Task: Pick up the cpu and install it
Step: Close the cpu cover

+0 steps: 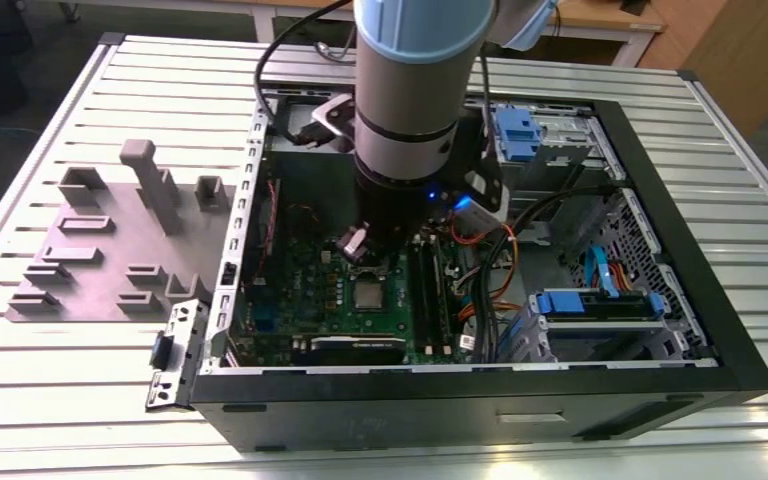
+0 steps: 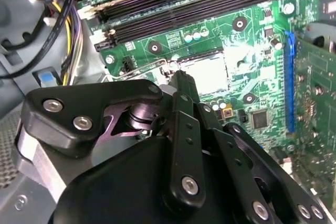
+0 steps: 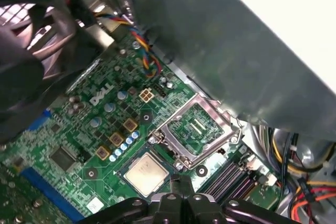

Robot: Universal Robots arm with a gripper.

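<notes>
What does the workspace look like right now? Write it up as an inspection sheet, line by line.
Surface: slatted metal table carrying an open computer case.
Job's things: cpu lies flat on the motherboard, beside the opened socket frame.
Clutter: grey fixture plate on the table, at the exterior view's left of the case.
Grippers: hand hangs close to the cpu.
Cables: coloured wire bundle; orange and black cables inside the case.
Surroundings: wooden desk behind the table.
</notes>
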